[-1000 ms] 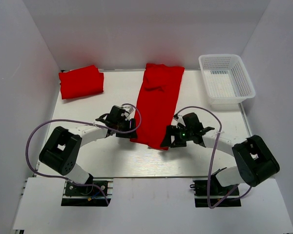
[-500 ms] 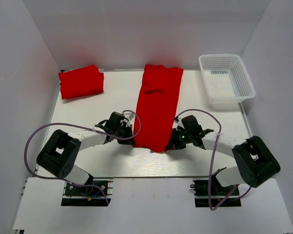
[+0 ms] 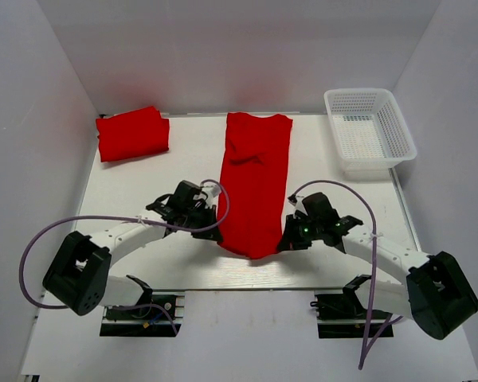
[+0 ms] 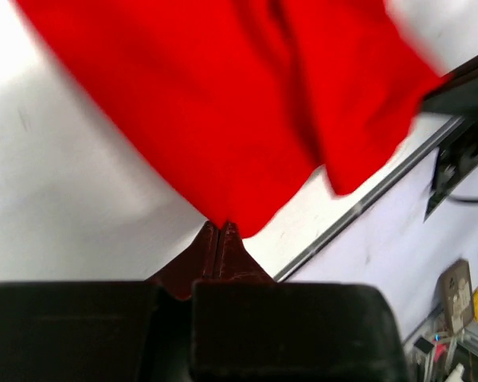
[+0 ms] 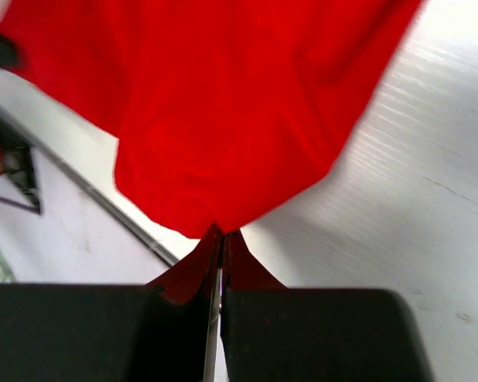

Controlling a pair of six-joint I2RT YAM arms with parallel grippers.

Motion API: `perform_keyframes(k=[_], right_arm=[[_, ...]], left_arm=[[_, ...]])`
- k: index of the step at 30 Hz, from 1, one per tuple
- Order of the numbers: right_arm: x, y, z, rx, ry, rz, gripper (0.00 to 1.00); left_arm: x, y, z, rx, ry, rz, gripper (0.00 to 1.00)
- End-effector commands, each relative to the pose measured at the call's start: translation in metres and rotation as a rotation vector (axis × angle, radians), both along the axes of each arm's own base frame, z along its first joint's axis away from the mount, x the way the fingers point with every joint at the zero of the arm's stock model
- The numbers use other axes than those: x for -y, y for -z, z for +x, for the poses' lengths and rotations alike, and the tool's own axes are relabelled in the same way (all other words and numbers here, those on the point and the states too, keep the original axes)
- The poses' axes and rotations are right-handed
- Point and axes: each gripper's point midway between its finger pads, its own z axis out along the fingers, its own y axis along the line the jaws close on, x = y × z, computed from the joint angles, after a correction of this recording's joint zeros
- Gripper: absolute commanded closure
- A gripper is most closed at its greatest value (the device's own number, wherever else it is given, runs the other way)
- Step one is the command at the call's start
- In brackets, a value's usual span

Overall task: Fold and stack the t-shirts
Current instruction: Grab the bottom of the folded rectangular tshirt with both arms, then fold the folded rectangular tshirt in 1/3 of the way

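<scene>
Red cloth fills most of what we see: a long t-shirt (image 3: 255,179) lies stretched in a narrow strip down the middle of the white table (image 3: 143,179), and both grippers hold its near end. The left gripper (image 3: 210,231) is pinched tight on the strip's near left corner. In its wrist view we see the two dark fingertips (image 4: 208,247) pressed together with the hem caught between them, and the cloth fans out ahead of it and to its right. The right gripper (image 3: 286,240) is clamped the same way on the near right corner, and from its wrist camera the shirt spreads ahead and to its left. Between the two grippers the hem dips to a shallow point toward the table's near edge. Well beyond the left gripper, in the far left corner, rests a second t-shirt (image 3: 132,134), folded into a compact block. Far beyond the right gripper sits a white mesh basket (image 3: 370,131), apart from both shirts.
</scene>
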Motion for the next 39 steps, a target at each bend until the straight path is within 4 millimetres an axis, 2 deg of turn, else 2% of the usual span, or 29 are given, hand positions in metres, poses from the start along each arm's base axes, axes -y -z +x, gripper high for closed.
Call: perform_keyframes(k=[1, 2, 5, 6, 8, 9, 10, 11, 12, 14, 15, 16, 17, 18, 19, 20, 21, 26, 27, 28, 30, 31, 32, 34, 35, 38, 39], right_arm=[[0.006, 0.002, 0.015, 0.025, 0.019, -0.074, 1.00], [0.004, -0.003, 0.029, 0.046, 0.050, -0.093, 1.00], [0.000, -0.013, 0.053, 0.083, 0.095, -0.117, 1.00], [0.001, -0.014, 0.059, 0.100, 0.112, -0.132, 1.00], [-0.004, -0.022, 0.077, 0.123, 0.125, -0.134, 1.00], [-0.004, -0.028, 0.088, 0.144, 0.145, -0.146, 1.00], [-0.002, -0.025, 0.093, 0.133, 0.156, -0.166, 1.00], [-0.003, -0.032, 0.106, 0.147, 0.179, -0.182, 1.00], [0.000, -0.033, 0.115, 0.159, 0.209, -0.199, 1.00], [0.004, -0.029, 0.126, 0.159, 0.236, -0.231, 1.00], [0.000, -0.044, 0.141, 0.199, 0.249, -0.215, 1.00], [0.006, -0.041, 0.149, 0.209, 0.274, -0.242, 1.00], [0.006, -0.048, 0.156, 0.226, 0.279, -0.239, 1.00], [0.005, -0.056, 0.163, 0.245, 0.279, -0.234, 1.00], [0.010, -0.057, 0.173, 0.268, 0.299, -0.269, 1.00], [0.012, -0.059, 0.177, 0.270, 0.306, -0.272, 1.00], [0.015, -0.055, 0.183, 0.262, 0.312, -0.291, 1.00], [0.015, -0.069, 0.210, 0.298, 0.314, -0.290, 1.00], [0.015, -0.076, 0.216, 0.312, 0.321, -0.284, 1.00], [0.014, -0.074, 0.222, 0.312, 0.321, -0.290, 1.00], [0.018, -0.077, 0.229, 0.316, 0.330, -0.291, 1.00], [0.017, -0.069, 0.233, 0.305, 0.332, -0.300, 1.00], [0.016, -0.074, 0.238, 0.317, 0.336, -0.291, 1.00], [0.020, -0.064, 0.244, 0.297, 0.342, -0.302, 1.00], [0.017, -0.068, 0.249, 0.303, 0.339, -0.292, 1.00], [0.018, -0.060, 0.259, 0.304, 0.339, -0.286, 1.00], [0.012, -0.058, 0.259, 0.286, 0.315, -0.251, 1.00]], left_arm=[[0.015, -0.027, 0.030, 0.091, -0.008, -0.028, 1.00], [0.012, -0.028, 0.041, 0.110, -0.037, -0.009, 1.00], [0.008, -0.028, 0.071, 0.143, -0.141, 0.049, 1.00], [0.011, -0.037, 0.084, 0.166, -0.172, 0.044, 1.00], [0.011, -0.029, 0.097, 0.152, -0.205, 0.071, 1.00], [0.017, -0.039, 0.110, 0.169, -0.226, 0.059, 1.00], [0.017, -0.041, 0.119, 0.173, -0.237, 0.057, 1.00], [0.018, -0.035, 0.124, 0.160, -0.242, 0.077, 1.00], [0.023, -0.045, 0.133, 0.181, -0.244, 0.061, 1.00], [0.024, -0.049, 0.150, 0.208, -0.254, 0.063, 1.00], [0.030, -0.061, 0.162, 0.237, -0.263, 0.050, 1.00], [0.027, -0.051, 0.168, 0.217, -0.259, 0.078, 1.00], [0.025, -0.051, 0.175, 0.216, -0.273, 0.088, 1.00], [0.028, -0.060, 0.186, 0.239, -0.284, 0.084, 1.00], [0.026, -0.060, 0.191, 0.233, -0.293, 0.090, 1.00], [0.023, -0.056, 0.199, 0.230, -0.308, 0.102, 1.00], [0.026, -0.063, 0.206, 0.252, -0.304, 0.093, 1.00], [0.027, -0.082, 0.234, 0.319, -0.310, 0.074, 1.00], [0.023, -0.083, 0.240, 0.322, -0.322, 0.073, 1.00], [0.024, -0.079, 0.244, 0.323, -0.314, 0.081, 1.00], [0.026, -0.085, 0.256, 0.345, -0.308, 0.072, 1.00], [0.027, -0.085, 0.260, 0.355, -0.300, 0.075, 1.00], [0.027, -0.084, 0.270, 0.357, -0.309, 0.075, 1.00], [0.022, -0.079, 0.276, 0.349, -0.316, 0.099, 1.00], [0.022, -0.076, 0.277, 0.341, -0.315, 0.104, 1.00], [0.022, -0.071, 0.286, 0.344, -0.312, 0.102, 1.00], [0.025, -0.073, 0.287, 0.349, -0.305, 0.088, 1.00]])
